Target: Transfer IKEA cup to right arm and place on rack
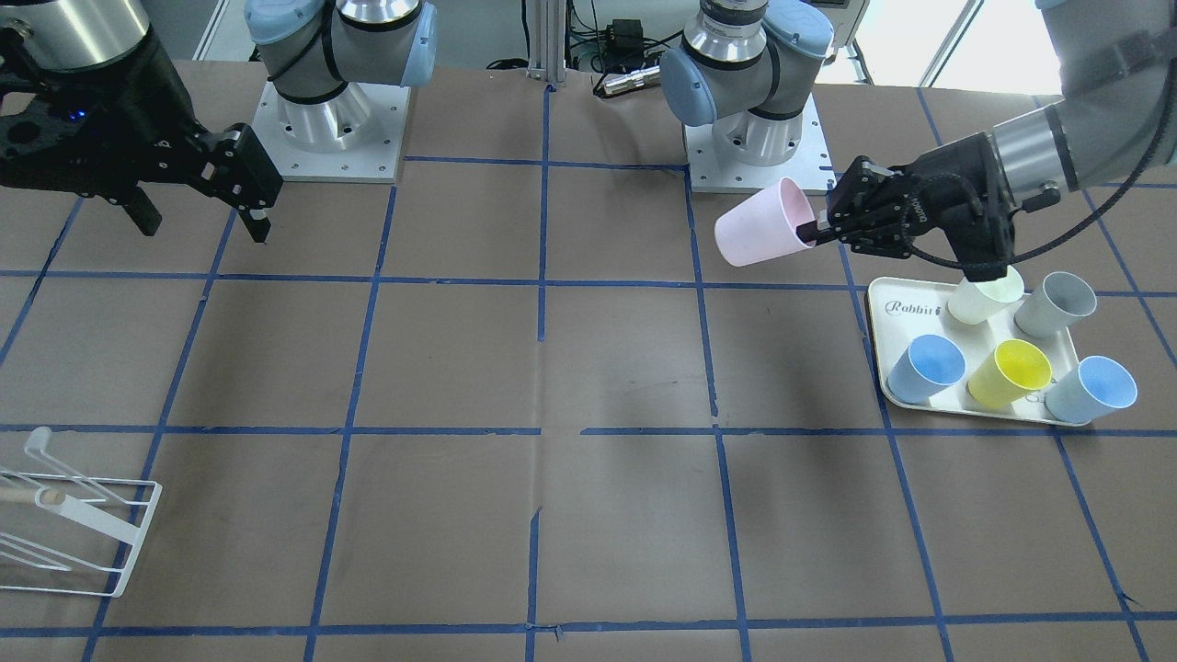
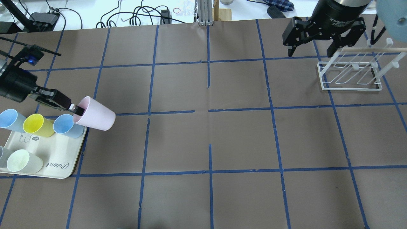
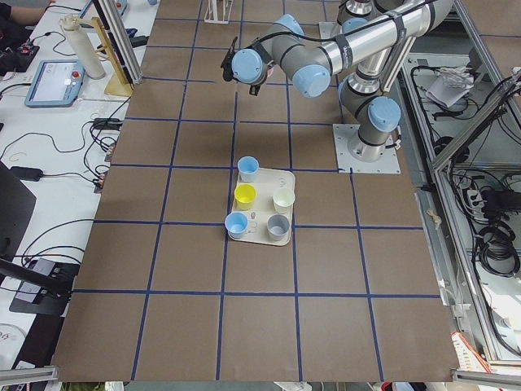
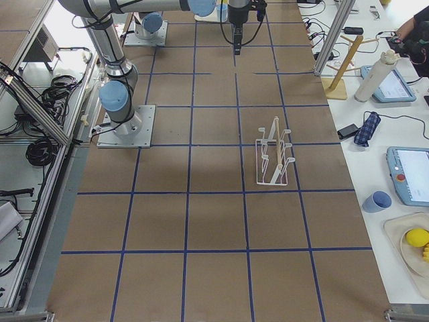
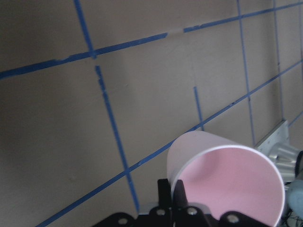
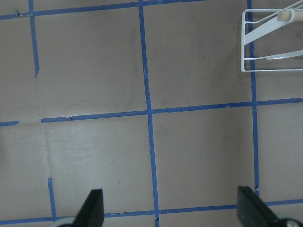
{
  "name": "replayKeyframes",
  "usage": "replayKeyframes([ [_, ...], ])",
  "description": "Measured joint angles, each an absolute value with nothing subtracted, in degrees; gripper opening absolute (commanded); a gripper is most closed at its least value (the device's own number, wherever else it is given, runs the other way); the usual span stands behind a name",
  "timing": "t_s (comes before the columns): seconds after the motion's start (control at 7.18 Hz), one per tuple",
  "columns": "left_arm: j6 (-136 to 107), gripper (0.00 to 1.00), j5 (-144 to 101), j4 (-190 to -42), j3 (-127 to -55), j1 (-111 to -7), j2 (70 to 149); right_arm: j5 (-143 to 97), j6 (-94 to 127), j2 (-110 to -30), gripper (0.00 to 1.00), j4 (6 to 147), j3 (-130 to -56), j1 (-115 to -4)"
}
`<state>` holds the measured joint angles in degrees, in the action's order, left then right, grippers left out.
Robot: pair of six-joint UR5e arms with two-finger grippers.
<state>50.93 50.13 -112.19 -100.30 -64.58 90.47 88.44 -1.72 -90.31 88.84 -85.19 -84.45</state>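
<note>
The pale pink IKEA cup (image 1: 763,234) hangs tilted on its side above the table, just beside the cream tray. My left gripper (image 1: 814,230) is shut on its rim, one finger inside the mouth. The pair also shows in the overhead view, cup (image 2: 95,117) and gripper (image 2: 76,109), and the left wrist view shows the cup's open mouth (image 5: 227,179). My right gripper (image 2: 310,52) is open and empty, held above the table next to the white wire rack (image 2: 349,71). The rack also shows in the front-facing view (image 1: 83,515).
The cream tray marked "Rabbit" (image 1: 919,299) holds two light blue cups (image 1: 929,368), a yellow cup (image 1: 1007,372), a cream-white cup (image 1: 984,294) and a grey cup (image 1: 1057,303). Brown paper with blue tape lines covers the table between the arms.
</note>
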Motion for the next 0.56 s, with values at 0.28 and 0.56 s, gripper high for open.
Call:
replayKeyframes([
  [0.28, 47.12, 0.0, 34.86, -112.78, -103.13, -70.43, 91.0, 86.54, -10.01, -92.01, 1.0, 85.56, -85.16, -77.47],
  [0.56, 45.95, 0.0, 18.8, -112.81, -107.89, -77.18, 91.03, 84.07, -17.03, -92.95, 1.0, 82.72, -85.17, -70.99],
])
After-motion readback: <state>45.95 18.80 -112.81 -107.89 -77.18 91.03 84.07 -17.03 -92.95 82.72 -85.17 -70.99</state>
